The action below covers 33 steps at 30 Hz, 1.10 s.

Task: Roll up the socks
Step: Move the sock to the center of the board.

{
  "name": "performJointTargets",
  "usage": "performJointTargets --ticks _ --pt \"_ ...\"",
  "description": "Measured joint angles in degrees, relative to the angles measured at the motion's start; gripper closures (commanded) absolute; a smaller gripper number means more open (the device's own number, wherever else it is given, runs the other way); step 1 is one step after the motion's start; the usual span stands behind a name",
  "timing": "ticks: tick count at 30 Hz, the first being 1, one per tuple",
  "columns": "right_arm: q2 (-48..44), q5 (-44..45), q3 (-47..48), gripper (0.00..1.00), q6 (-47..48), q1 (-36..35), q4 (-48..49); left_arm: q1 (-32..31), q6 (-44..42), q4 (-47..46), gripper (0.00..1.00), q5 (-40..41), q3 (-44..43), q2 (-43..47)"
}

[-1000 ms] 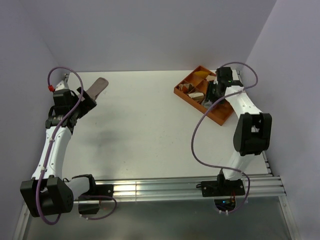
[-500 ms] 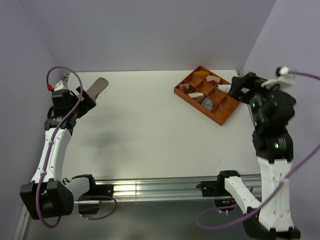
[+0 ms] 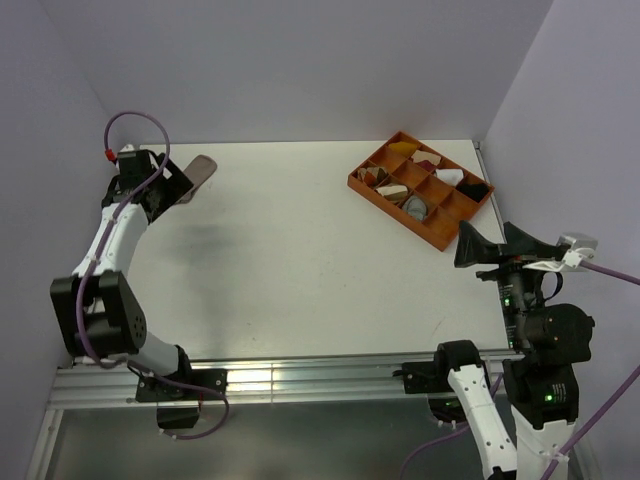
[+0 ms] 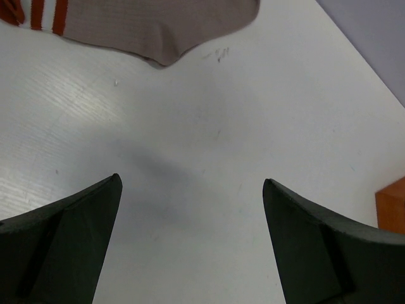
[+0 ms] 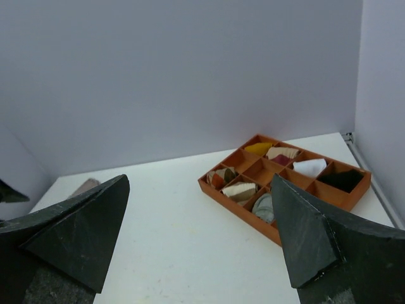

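**Both claws released, sock flat at far left**

Pinkish-tan knit sock with red and white cuff stripes (image 3: 197, 175) (image 4: 145, 25) lies flat on the white table (image 3: 300, 260), far left. Left gripper (image 3: 163, 188) (image 4: 190, 183) is just short of it, jaws spread. Right gripper (image 3: 490, 245) (image 5: 199, 182) is spread and empty at near right, apart from the orange divided tray (image 3: 392, 213).

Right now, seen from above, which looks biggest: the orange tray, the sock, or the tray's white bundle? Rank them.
Largest: orange divided tray.
Next: pinkish-tan sock, only partly visible.
Smallest: white cloth bundle.

Orange divided tray (image 3: 392, 213) holding cloth bundles (image 3: 449, 176); white table (image 3: 300, 270)
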<state>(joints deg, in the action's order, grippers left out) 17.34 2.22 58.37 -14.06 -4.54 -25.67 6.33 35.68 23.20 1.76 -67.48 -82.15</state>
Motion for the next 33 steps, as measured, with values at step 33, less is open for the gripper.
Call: performJointTargets --ticks 33 --pt "-1.7 0.9 -5.5 0.0 9.1 -4.3 -1.0 12.5 0.5 -2.8 0.06 -7.5 -34.9 -48.0"
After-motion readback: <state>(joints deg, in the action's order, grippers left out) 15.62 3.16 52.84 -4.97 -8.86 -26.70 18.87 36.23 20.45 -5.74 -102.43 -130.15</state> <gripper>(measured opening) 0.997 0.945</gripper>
